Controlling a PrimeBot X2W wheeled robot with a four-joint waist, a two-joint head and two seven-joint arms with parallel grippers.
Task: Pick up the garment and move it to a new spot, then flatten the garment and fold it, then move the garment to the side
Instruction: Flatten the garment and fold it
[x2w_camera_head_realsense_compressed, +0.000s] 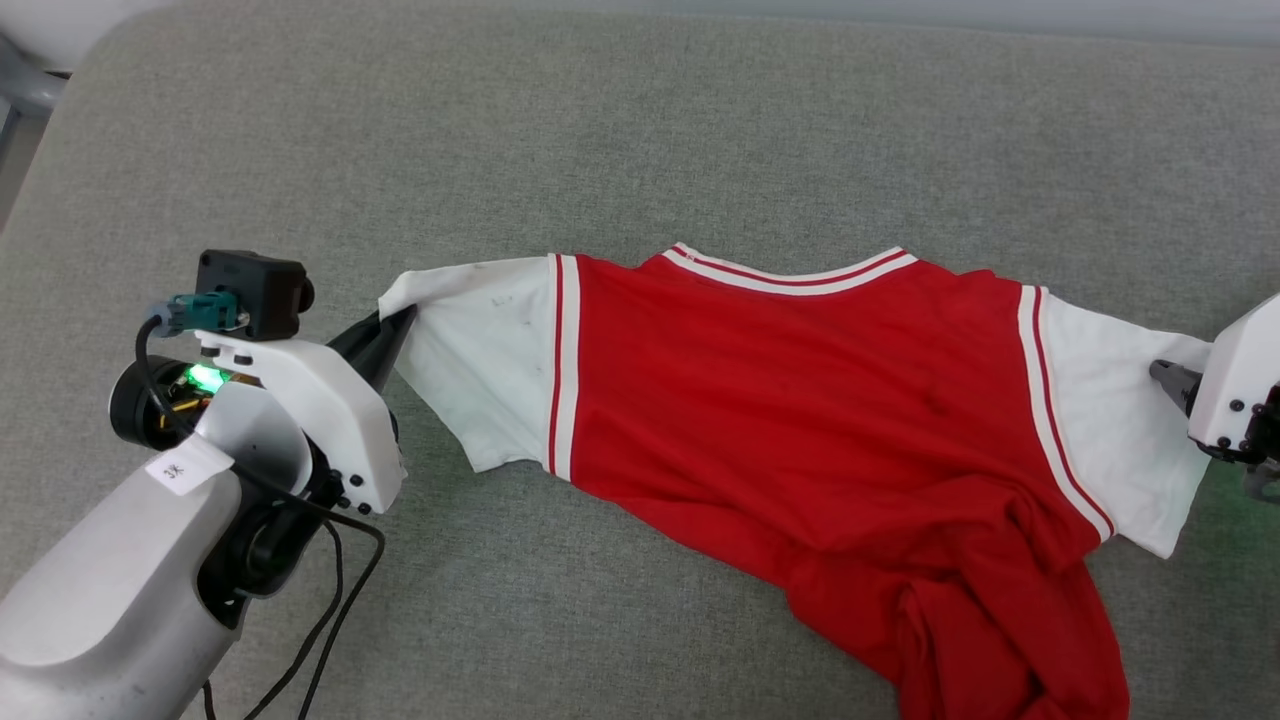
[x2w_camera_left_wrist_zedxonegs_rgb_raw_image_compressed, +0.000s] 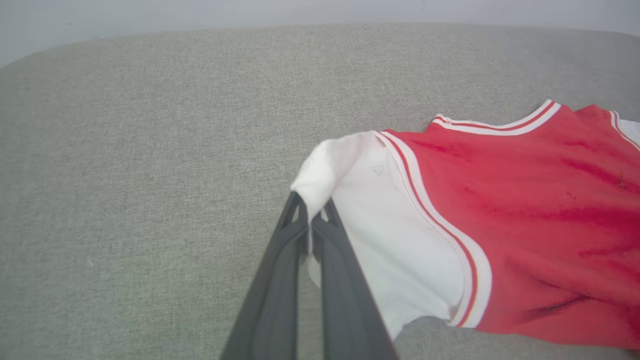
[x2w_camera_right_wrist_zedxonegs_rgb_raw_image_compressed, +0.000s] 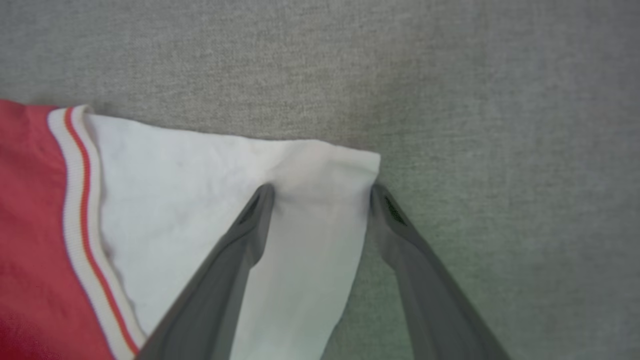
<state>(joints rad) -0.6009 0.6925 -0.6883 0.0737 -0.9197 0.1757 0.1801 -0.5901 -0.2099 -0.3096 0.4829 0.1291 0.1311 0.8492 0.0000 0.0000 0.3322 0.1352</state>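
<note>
**Left arm, red jersey, right gripper: items on grey upholstery**

Left forearm (x2w_camera_head_realsense_compressed: 110, 590), pale, with a black cable (x2w_camera_head_realsense_compressed: 330, 590) looped beside it and a green light at the wrist, is seen at the lower left of the head view. The left gripper (x2w_camera_head_realsense_compressed: 403, 318) is pressed together on the cuff corner of the garment's white sleeve (x2w_camera_head_realsense_compressed: 480, 350), and in the left wrist view a fold of white cloth is pinched between the dark fingers (x2w_camera_left_wrist_zedxonegs_rgb_raw_image_compressed: 280, 260).

The garment (x2w_camera_head_realsense_compressed: 800, 400) is spread across the grey upholstered surface (x2w_camera_head_realsense_compressed: 700, 130), with its striped collar (x2w_camera_head_realsense_compressed: 790, 275) on the far side. Its lower red part is bunched in folds towards the near right.

The right gripper (x2w_camera_right_wrist_zedxonegs_rgb_raw_image_compressed: 322, 192) is held spread wide at the end of the other white sleeve (x2w_camera_head_realsense_compressed: 1110, 430). One finger (x2w_camera_right_wrist_zedxonegs_rgb_raw_image_compressed: 225, 270) is laid over the cloth, and the other is set at the sleeve's outer edge.
</note>
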